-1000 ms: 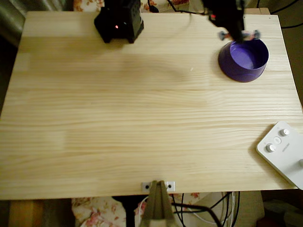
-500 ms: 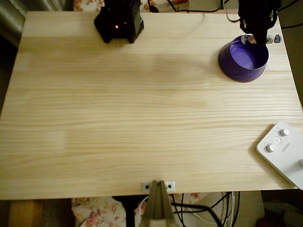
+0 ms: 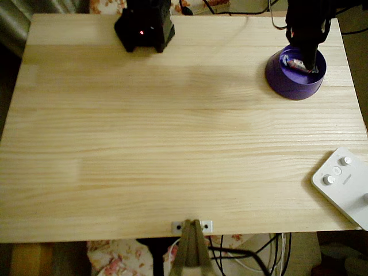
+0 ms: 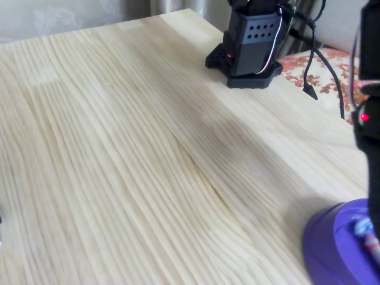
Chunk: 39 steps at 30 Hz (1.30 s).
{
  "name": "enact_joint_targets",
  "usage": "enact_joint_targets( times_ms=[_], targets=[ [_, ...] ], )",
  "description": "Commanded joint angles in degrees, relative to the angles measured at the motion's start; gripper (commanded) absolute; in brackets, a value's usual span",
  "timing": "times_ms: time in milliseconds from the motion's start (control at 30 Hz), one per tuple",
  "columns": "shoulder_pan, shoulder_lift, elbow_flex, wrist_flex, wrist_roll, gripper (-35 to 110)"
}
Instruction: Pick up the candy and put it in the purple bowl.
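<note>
The purple bowl (image 3: 276,76) stands near the table's back right corner in the overhead view, and its side shows at the bottom right of the fixed view (image 4: 325,249). My black gripper (image 3: 310,62) reaches down into the bowl from behind. The candy (image 3: 295,64), pinkish with pale twisted ends, sits at the gripper's tip inside the bowl. In the fixed view the candy (image 4: 368,238) lies within the bowl's rim against the dark gripper (image 4: 374,217) at the picture's right edge. The gripper is partly open at the candy; its fingers are hard to separate.
The arm's black base (image 3: 145,26) stands at the back of the table, also in the fixed view (image 4: 249,44), with cables behind it. A white device with round knobs (image 3: 344,183) lies at the front right corner. The table's right edge runs close to the bowl.
The gripper carried the candy rightward over the bowl's back rim, then came down and forward into the bowl. The candy now sits inside the rim.
</note>
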Motion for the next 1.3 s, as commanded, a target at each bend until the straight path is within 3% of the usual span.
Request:
enact_joint_targets(
  times_ms=[0,233,867,1267],
  targets=[
    [3.52,0.88,-8.17,6.24,1.41,1],
    [13.71,7.56,0.35,6.42,5.01,0],
    [43.33,37.71,34.01,9.23,-2.11,-1],
    [68.47,56.16,52.73,0.70,-4.39,-1]
  ],
)
